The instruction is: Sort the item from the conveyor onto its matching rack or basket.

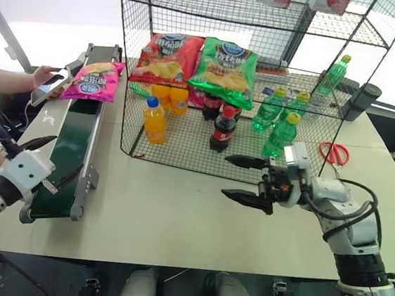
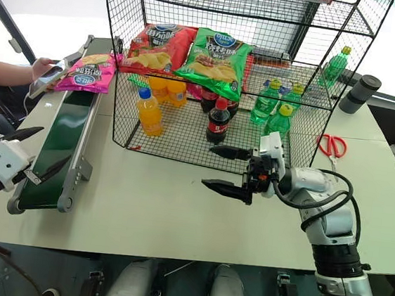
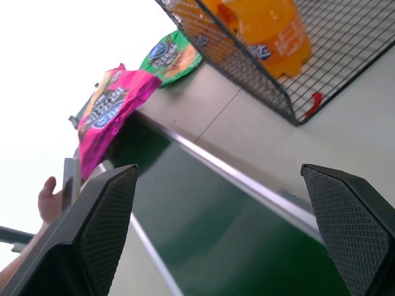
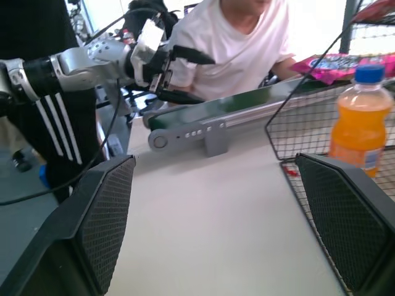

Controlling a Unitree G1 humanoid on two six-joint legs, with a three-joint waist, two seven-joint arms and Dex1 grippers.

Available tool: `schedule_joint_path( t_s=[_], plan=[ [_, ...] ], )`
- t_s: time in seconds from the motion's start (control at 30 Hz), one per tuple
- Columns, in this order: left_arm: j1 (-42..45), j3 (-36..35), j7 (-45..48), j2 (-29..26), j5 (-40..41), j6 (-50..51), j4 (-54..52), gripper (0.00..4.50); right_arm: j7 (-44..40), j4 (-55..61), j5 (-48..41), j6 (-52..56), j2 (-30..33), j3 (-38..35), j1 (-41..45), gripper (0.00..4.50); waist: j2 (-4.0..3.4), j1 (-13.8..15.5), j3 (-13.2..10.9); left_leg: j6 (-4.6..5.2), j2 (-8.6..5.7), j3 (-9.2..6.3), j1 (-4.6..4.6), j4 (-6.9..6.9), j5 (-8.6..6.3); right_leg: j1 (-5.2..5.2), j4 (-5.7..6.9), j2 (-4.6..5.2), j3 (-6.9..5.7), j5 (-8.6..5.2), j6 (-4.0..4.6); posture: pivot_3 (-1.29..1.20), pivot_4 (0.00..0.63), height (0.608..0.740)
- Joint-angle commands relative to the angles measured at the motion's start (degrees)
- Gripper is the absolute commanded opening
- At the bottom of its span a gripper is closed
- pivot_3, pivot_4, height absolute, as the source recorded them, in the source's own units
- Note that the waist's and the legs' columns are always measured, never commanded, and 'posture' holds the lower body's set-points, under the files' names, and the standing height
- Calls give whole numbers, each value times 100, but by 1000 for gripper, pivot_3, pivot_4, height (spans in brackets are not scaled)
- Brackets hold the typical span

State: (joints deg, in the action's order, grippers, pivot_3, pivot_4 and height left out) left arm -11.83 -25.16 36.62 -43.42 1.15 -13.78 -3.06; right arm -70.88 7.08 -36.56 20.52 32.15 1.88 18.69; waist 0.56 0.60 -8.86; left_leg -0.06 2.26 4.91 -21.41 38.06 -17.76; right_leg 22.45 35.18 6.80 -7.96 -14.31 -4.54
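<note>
We see the pink chip bag, its round blue logo unreadable, lying on the green conveyor at ten o'clock on the pale table, left of the wire rack, while both the left gripper and right gripper hang wide open, empty.

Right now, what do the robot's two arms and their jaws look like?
Both arms are silver-grey metal with black joint sections and loose black cables looping along them. The left gripper sits on a white, boxy wrist block; the right gripper has a white and black housing with exposed parts. Each ends in two pointed black jaws whose inner faces, seen in the wrist views, carry a fine mesh texture.
</note>
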Motion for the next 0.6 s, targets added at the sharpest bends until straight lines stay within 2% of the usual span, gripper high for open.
schedule_joint_path(
  t_s=[0.03,0.2,0.33,0.6],
  plan=[
    [-131,-83,-212,-118,-335,-274,-276,4500,120,-56,116,-271,-146,-87,145,4333,-1,1,0,0,0,0,0,0,0,1,0,0,0,0,0,0,150,740],
    [-157,-181,-508,-297,-873,-192,-449,4500,263,-362,268,-470,-378,-116,385,4333,-1,-5,0,-1,4,1,0,0,0,4,4,-2,0,2,4,0,150,740],
    [-27,-251,-1012,-532,-1751,31,-568,4500,159,-538,433,-676,-395,-35,438,4333,0,-2,0,-1,3,4,-1,-2,0,5,2,-3,-1,2,4,0,150,740],
    [136,99,-1560,-425,-2863,909,-914,4500,188,-554,561,-793,-481,-7,430,4333,-1,-16,0,-1,4,6,-1,-4,0,8,5,-4,0,2,3,0,150,740]
  ],
)
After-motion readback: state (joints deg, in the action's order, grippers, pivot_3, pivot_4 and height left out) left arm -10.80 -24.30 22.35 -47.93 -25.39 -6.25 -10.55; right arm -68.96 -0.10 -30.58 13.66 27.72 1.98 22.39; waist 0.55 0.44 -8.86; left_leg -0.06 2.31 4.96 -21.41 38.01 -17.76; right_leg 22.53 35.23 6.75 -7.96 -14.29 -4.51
